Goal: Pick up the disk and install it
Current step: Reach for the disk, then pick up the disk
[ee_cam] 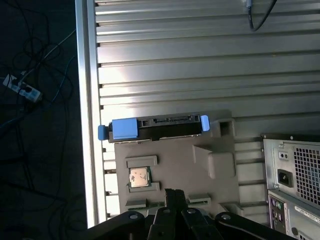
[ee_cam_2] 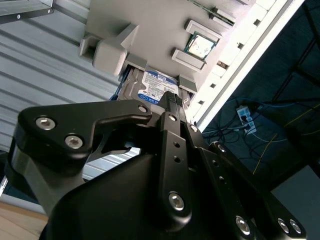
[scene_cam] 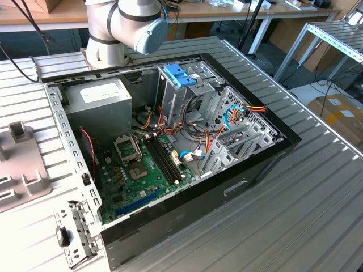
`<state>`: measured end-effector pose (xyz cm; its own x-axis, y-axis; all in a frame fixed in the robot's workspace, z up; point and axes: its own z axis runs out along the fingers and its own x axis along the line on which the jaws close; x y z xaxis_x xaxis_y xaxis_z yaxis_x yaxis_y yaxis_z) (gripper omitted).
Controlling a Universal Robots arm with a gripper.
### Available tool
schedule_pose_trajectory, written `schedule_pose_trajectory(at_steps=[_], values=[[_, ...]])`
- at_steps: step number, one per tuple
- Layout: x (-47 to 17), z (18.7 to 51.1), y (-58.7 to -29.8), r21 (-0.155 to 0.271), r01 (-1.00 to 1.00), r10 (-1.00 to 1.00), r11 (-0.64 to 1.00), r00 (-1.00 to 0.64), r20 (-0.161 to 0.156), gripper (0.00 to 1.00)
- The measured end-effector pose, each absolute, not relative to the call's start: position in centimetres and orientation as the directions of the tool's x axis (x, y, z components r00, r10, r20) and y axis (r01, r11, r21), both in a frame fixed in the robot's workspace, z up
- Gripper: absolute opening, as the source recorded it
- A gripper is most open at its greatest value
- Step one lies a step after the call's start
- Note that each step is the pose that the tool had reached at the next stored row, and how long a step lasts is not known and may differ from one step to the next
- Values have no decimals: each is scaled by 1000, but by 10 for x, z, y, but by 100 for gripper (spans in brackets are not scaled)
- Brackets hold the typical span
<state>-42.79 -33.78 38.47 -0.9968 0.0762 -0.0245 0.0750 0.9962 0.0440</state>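
The disk [ee_cam: 160, 124] sits in a slot along one side of a grey fixture [ee_cam: 200, 172], which lies on the ribbed metal table [ee_cam: 200, 65], close to the table's edge. In the first wrist view the disk is seen by its thin edge, with its blue tab [ee_cam: 124, 129] at one end. In the second wrist view its labelled face [ee_cam_2: 156, 86] is seen beyond the black gripper [ee_cam_2: 171, 107]. A processor chip [ee_cam: 139, 177] rests on the same fixture. The gripper [ee_cam: 175, 196] hangs above the fixture and holds nothing. It is closed.

The exterior view gives the open computer case [scene_cam: 249, 175], with a blue bracket [scene_cam: 180, 75], a grey power supply box [scene_cam: 102, 97] and the motherboard [scene_cam: 142, 175] inside, and the arm [scene_cam: 127, 28] behind it.
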Motion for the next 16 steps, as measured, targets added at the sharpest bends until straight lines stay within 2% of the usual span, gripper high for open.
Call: schedule_pose_trajectory(at_steps=[16], values=[[-428, 385, -338, 42, -6, -5, 999, -1000, -25, 11]])
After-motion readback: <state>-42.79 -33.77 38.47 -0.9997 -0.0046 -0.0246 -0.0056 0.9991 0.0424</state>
